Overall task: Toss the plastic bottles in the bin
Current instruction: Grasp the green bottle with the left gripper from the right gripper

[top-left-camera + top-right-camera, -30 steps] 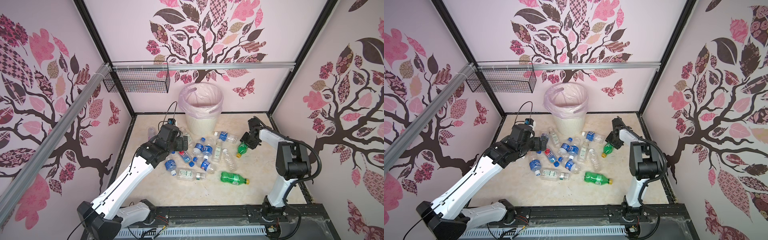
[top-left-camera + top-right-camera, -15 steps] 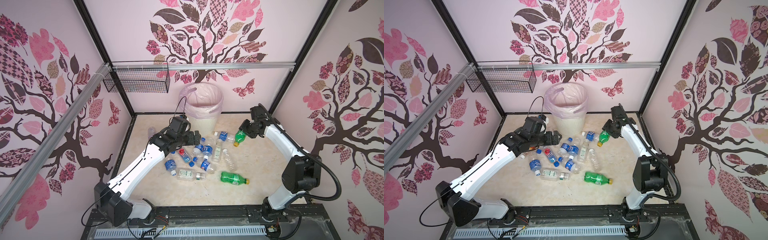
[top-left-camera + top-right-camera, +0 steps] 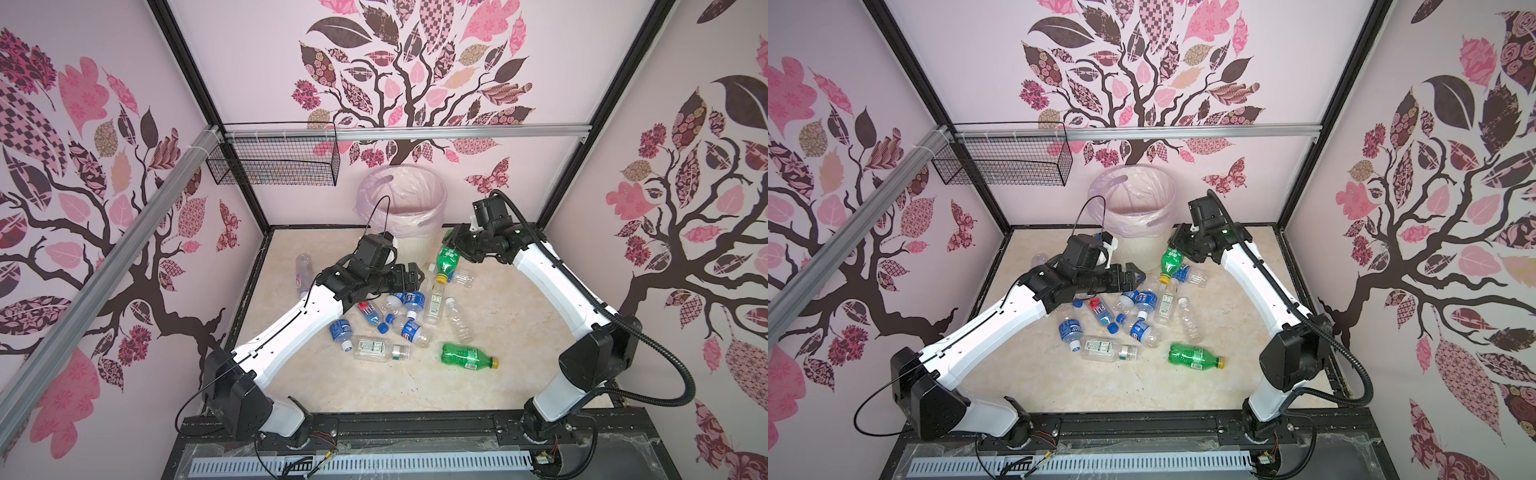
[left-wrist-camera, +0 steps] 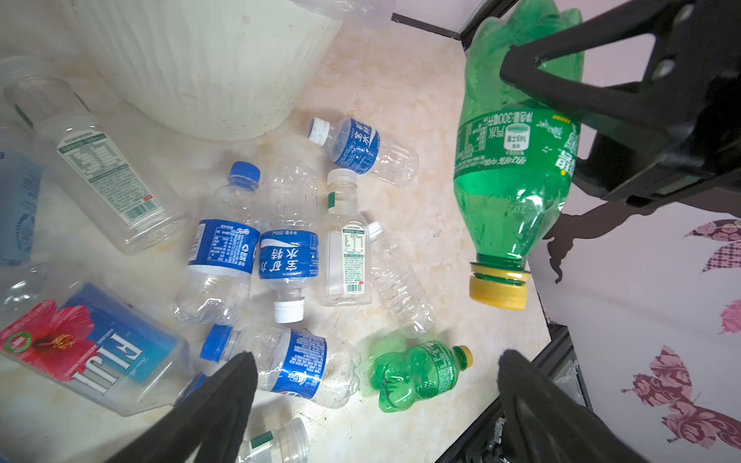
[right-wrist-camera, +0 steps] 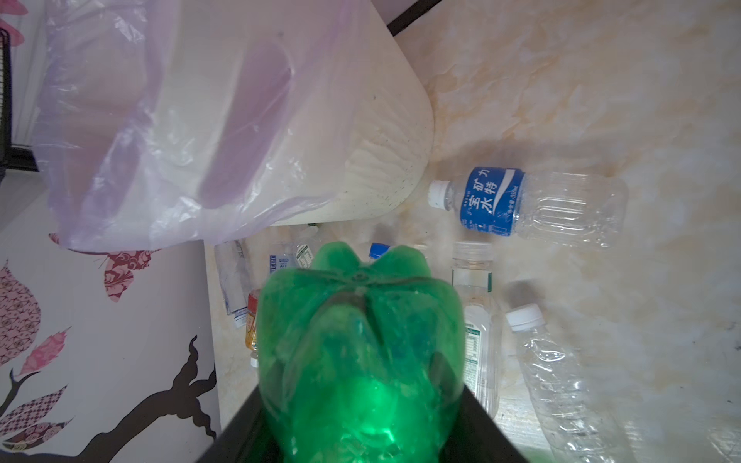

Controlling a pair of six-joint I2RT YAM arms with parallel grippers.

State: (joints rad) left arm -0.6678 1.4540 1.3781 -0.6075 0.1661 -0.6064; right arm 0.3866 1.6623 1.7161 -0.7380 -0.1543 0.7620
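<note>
We are looking into a robot test cell of a lab, not a lived-in room. Tree-printed wall panels [image 3: 257,62] on black frame posts [image 3: 189,75] and an aluminium rail [image 3: 457,132] box in a marble-look desk [image 3: 374,390]. Two white robot arms [image 3: 286,328] stand on a black base rail [image 3: 415,424] with loose cables.

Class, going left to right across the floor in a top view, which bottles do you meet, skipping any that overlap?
Lone clear bottle by the left wall → blue-labelled bottle → Fiji bottle → green bottle lying on the floor.
</note>
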